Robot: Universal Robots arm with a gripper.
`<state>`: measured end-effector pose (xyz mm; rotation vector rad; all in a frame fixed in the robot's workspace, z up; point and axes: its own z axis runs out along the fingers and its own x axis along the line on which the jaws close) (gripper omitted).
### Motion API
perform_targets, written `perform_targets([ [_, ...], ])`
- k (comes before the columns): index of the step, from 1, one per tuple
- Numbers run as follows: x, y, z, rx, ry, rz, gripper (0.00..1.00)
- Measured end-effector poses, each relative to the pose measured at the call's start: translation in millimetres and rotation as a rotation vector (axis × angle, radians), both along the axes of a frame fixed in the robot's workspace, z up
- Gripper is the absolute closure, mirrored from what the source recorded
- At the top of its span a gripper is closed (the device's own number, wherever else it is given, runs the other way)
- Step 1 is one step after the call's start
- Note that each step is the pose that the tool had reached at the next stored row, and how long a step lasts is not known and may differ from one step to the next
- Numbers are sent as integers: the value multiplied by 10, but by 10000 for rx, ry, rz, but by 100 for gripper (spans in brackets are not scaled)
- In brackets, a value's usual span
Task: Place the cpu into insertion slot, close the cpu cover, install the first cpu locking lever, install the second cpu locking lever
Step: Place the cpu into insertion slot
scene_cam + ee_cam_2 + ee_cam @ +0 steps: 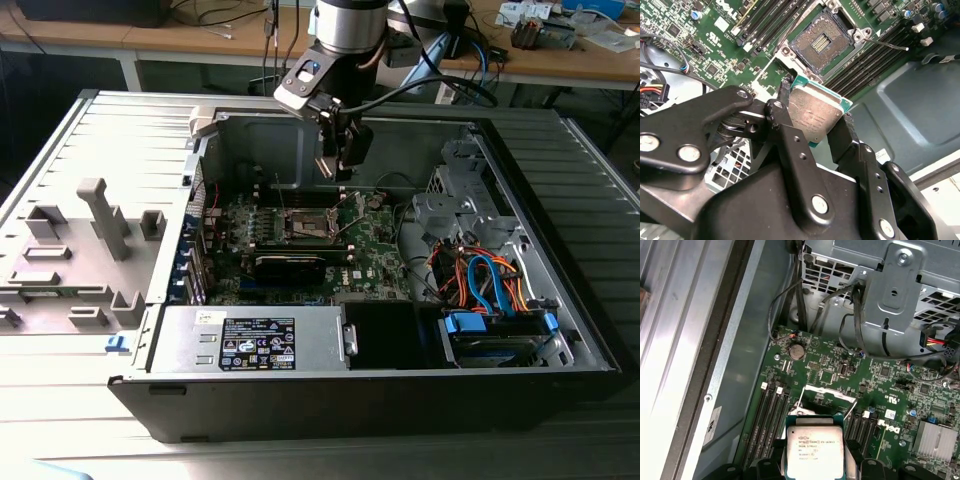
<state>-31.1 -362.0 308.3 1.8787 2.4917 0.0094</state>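
One cpu [815,114] pinched between two fingers [790,145] — one insertion slot [822,42] uncovered.

One gripper [338,162] with two fingers [841,136]; one cpu [814,452] clamped between them; one insertion slot [821,44] just beyond the fingertips; one cpu cover [826,391] beside it; two banks of memory slots [871,60], one on each side of that slot; one coin battery [796,351] farther ahead of the tool; one finned heatsink [936,440] off to its side; one open computer case [560,200] around the gripper.
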Motion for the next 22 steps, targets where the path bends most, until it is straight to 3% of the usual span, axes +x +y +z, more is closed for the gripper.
perform_targets([
  [15, 0, 0, -14, -16, -1, -487, 45],
  [22, 0, 0, -34, -17, 0, -999, 45],
])
